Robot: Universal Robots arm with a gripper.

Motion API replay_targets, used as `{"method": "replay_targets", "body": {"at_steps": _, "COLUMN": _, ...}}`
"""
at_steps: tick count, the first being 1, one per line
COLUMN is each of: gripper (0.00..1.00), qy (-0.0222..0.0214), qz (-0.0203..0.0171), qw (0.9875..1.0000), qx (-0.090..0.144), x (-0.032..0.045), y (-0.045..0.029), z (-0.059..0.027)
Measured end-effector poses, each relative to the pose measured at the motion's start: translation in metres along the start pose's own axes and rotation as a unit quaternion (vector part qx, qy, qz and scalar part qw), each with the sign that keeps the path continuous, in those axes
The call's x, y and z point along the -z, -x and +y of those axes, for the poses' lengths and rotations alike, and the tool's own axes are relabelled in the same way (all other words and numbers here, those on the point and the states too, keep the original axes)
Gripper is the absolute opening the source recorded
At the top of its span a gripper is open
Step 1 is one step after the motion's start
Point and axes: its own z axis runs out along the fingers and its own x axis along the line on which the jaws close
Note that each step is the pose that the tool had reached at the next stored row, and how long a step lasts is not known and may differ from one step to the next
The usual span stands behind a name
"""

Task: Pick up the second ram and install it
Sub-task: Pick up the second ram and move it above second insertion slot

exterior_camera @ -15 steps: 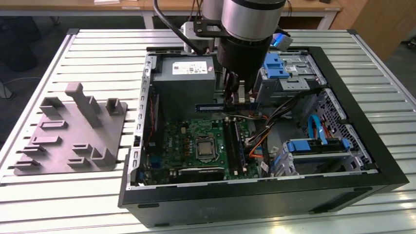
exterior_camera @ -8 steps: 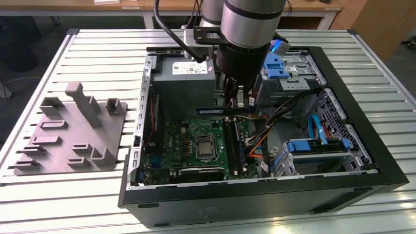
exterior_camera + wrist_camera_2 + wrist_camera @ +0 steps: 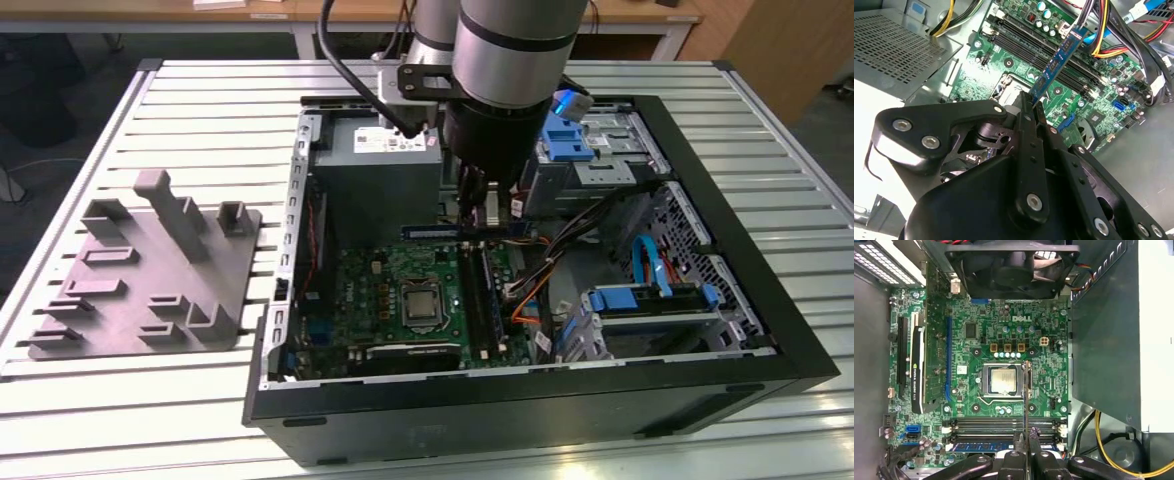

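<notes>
The second ram (image 3: 447, 229) hangs inside the open computer case (image 3: 534, 400) in the exterior view, a dark-blue stick just under the gripper (image 3: 481, 218), above the upper edge of the green motherboard (image 3: 380, 290) and close to the grey power supply (image 3: 380, 175); it sits in no slot. The grey stepped fixture (image 3: 147, 270) stands well apart on the slatted table (image 3: 134, 420), toward the exterior view's left. In the second wrist view the black fingers (image 3: 1026, 150) are closed together on the stick near its middle, and its flat face with black chips reaches away from the fingertips over the motherboard, its far end above the black memory slots (image 3: 1054, 55), near a bundle of coloured cables (image 3: 1104, 30). In the first wrist view the stick shows edge-on as a thin line running from the fingertips across the slots toward the processor (image 3: 1002, 380), and another blue stick (image 3: 999, 446) already lies seated in the slot nearest the gripper
</notes>
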Motion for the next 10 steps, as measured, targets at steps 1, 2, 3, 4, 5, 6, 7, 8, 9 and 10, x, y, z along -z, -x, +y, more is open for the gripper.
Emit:
{"method": "replay_targets", "body": {"at_steps": 1, "gripper": 0.14, "qy": 0.0, "qz": 0.0, "qw": 1.0, "qx": 0.0, "x": 0.0, "y": 0.0, "z": 0.0}}
{"method": "replay_targets", "body": {"at_steps": 2, "gripper": 0.14, "qy": 0.0, "qz": 0.0, "qw": 1.0, "qx": 0.0, "x": 0.0, "y": 0.0, "z": 0.0}}
{"method": "replay_targets", "body": {"at_steps": 3, "gripper": 0.14, "qy": 0.0, "qz": 0.0, "qw": 1.0, "qx": 0.0, "x": -0.0001, "y": 0.0, "z": 0.0}}
{"method": "replay_targets", "body": {"at_steps": 4, "gripper": 0.14, "qy": 0.0, "qz": -0.0001, "qw": 1.0, "qx": 0.0, "x": -0.0002, "y": 0.0, "z": 0.0}}
{"method": "replay_targets", "body": {"at_steps": 5, "gripper": 0.14, "qy": 0.0, "qz": -0.0001, "qw": 1.0, "qx": 0.0, "x": -0.0002, "y": 0.0, "z": 0.0}}
{"method": "replay_targets", "body": {"at_steps": 6, "gripper": 0.14, "qy": 0.0, "qz": -0.0001, "qw": 1.0, "qx": 0.0, "x": -0.0003, "y": 0.0, "z": 0.0001}}
{"method": "replay_targets", "body": {"at_steps": 7, "gripper": 0.14, "qy": 0.0, "qz": -0.0001, "qw": 1.0, "qx": 0.0, "x": -0.0006, "y": -0.0001, "z": 0.0006}}
{"method": "replay_targets", "body": {"at_steps": 8, "gripper": 0.14, "qy": 0.0, "qz": -0.0002, "qw": 1.0, "qx": 0.0, "x": -0.001, "y": -0.0003, "z": 0.0013}}
{"method": "replay_targets", "body": {"at_steps": 9, "gripper": 0.14, "qy": 0.0, "qz": -0.0001, "qw": 1.0, "qx": 0.0, "x": -0.0016, "y": -0.0006, "z": 0.0017}}
{"method": "replay_targets", "body": {"at_steps": 10, "gripper": 0.14, "qy": -0.0001, "qz": -0.0002, "qw": 1.0, "qx": 0.0, "x": -0.0027, "y": -0.0009, "z": 0.0018}}
